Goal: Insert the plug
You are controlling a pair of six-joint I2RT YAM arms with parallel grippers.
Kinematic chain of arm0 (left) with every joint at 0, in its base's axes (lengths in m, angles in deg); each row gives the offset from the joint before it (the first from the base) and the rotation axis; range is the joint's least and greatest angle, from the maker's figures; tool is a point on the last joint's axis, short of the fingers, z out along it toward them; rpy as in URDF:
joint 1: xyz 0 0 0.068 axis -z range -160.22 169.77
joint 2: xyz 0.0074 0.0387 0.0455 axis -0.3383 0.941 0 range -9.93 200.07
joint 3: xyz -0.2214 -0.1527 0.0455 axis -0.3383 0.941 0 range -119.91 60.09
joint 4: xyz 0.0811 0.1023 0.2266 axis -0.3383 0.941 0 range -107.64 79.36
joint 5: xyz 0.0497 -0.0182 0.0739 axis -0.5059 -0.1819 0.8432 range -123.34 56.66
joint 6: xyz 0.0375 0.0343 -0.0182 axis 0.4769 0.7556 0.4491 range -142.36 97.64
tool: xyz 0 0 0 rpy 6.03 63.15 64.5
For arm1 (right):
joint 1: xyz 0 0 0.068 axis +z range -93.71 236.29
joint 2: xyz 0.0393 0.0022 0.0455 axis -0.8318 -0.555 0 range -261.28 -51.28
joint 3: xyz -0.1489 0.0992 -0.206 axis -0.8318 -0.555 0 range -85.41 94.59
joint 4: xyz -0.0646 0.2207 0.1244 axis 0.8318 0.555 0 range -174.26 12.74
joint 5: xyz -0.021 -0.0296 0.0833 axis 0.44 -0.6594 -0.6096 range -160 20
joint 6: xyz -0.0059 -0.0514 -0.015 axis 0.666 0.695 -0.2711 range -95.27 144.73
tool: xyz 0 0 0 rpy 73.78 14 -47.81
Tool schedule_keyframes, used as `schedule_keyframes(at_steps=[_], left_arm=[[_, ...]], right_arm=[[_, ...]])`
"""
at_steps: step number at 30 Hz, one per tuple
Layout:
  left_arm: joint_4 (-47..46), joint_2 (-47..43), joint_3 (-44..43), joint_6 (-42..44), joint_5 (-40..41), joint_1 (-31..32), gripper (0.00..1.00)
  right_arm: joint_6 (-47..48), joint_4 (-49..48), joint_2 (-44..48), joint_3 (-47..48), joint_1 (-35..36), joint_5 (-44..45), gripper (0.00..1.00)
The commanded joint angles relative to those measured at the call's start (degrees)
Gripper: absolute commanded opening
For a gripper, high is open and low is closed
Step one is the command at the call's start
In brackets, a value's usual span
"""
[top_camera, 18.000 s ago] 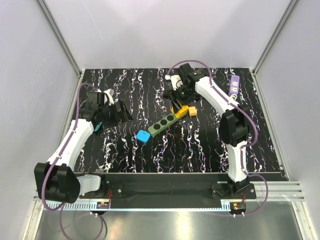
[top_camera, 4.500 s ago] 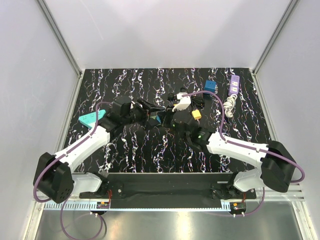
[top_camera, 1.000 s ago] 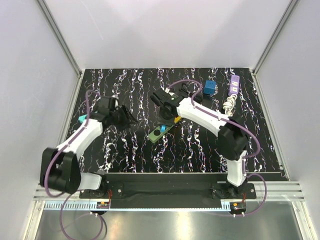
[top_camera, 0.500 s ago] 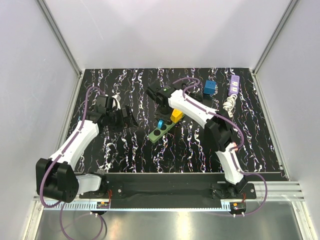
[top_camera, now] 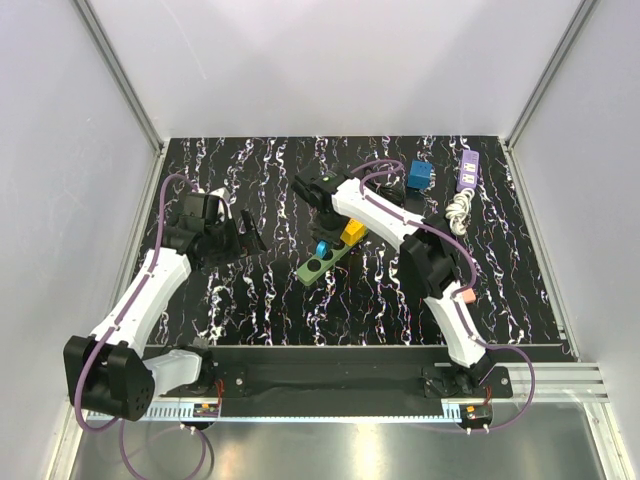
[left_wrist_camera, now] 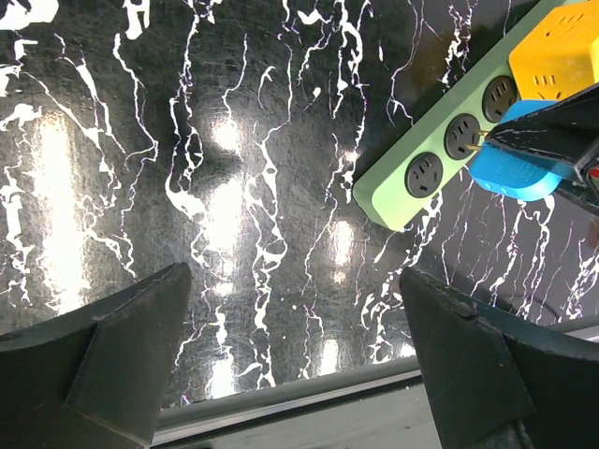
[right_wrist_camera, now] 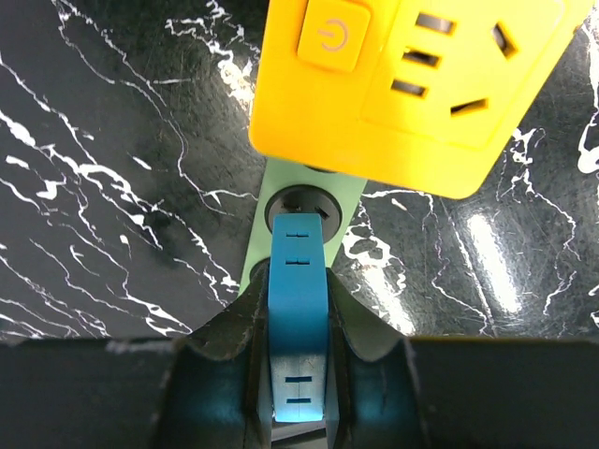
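Note:
A green power strip [top_camera: 318,263] lies at the table's middle, with a yellow adapter [top_camera: 352,232] at its far end. My right gripper [top_camera: 321,236] is shut on a blue plug [top_camera: 321,248] right over the strip. In the right wrist view the plug [right_wrist_camera: 298,309] sits pinched between the fingers, its tip at a round socket of the strip [right_wrist_camera: 350,221], below the yellow adapter [right_wrist_camera: 412,84]. In the left wrist view the plug [left_wrist_camera: 517,170] has its prongs at the mouth of the middle socket of the strip [left_wrist_camera: 412,192]. My left gripper [top_camera: 245,236] is open and empty, left of the strip.
A blue cube adapter [top_camera: 420,174], a purple power strip [top_camera: 467,170] and a coiled white cable [top_camera: 457,212] lie at the far right. The right arm stretches across the table's middle. Grey walls stand on three sides.
Over the last second the right gripper has brought the blue plug to the strip's socket and its wrist has shifted slightly left. The left arm has drawn back a little.

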Motion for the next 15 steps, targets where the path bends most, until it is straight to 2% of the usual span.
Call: schedule_keyframes(at_steps=[1,15], left_arm=[[-0.5,-0.5,-1.1,0.4,1.3,-0.5,0.99],[-0.5,-0.4,-1.0,0.1,1.3,-0.9,0.99]], right_arm=[[-3.2,2.1,-0.7,3.8,-0.5,3.0,0.00],[-4.5,3.5,-2.5,4.5,-0.9,2.8,0.00]])
